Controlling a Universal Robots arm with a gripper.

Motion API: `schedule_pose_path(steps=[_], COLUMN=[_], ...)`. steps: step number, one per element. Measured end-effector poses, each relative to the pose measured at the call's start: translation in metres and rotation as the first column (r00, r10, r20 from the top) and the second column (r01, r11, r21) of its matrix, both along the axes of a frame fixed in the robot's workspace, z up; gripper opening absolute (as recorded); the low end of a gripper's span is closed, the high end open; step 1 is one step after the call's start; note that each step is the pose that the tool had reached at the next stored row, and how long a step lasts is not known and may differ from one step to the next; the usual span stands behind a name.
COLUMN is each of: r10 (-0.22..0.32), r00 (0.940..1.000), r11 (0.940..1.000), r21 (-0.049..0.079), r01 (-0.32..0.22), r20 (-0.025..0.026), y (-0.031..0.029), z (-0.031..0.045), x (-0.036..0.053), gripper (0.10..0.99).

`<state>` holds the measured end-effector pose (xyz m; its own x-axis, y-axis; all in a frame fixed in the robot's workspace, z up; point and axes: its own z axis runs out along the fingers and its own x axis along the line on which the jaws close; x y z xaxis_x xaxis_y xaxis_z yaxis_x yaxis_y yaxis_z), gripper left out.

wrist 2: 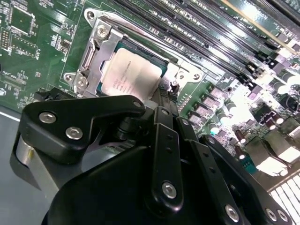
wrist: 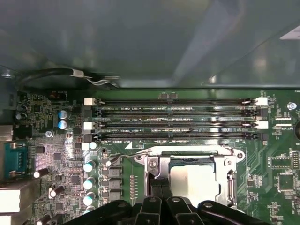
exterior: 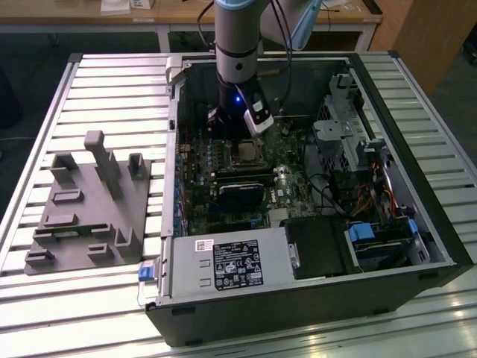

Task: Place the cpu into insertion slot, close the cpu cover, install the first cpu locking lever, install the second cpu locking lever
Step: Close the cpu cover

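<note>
On the exterior view's left, a grey fixture [exterior: 86, 201] is lying on the tabletop [exterior: 45, 97], well apart from the work. Just beside it, the open case [exterior: 298, 298] is resting on its side, and the arm [exterior: 237, 45] is hanging down into it over the green board [exterior: 195, 194]. The cpu [exterior: 244, 154] is already sitting in the slot [wrist: 187, 161], near the middle of the board, so the first step is looking done. In both wrist views its pale metal top [wrist 2: 131, 72] is showing through the window of the cover [wrist 2: 91, 58], which seems to be lying flat around the chip, so the second step is probably done too. The fingers [wrist 2: 165, 101] are looking closed on each other, gripping nothing that can be made out, and their tips are sitting right at the edge of the slot beside the cpu. That is suggesting lever work is in hand. Whether either locking lever is latched cannot be told from these views. To the exterior view's right, the drive bays [exterior: 350, 142] are standing untouched.
</note>
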<state>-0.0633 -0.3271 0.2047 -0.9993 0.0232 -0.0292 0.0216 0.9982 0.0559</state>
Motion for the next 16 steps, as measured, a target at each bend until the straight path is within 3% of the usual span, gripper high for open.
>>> schedule_pose_path(steps=[4,10,16], r10=[0.000,0.000,0.000], r00=[1.0000,1.0000,1.0000], r11=[1.0000,1.0000,1.0000], r21=[0.000,0.000,0.000], r01=[0.000,0.000,0.000], r20=[0.0000,-0.0001,-0.0001], y=[0.0000,0.0000,0.0000], z=[0.0054,0.0056,0.0055], x=[0.0000,0.0007,0.0128], gripper=[0.106,0.106,0.106])
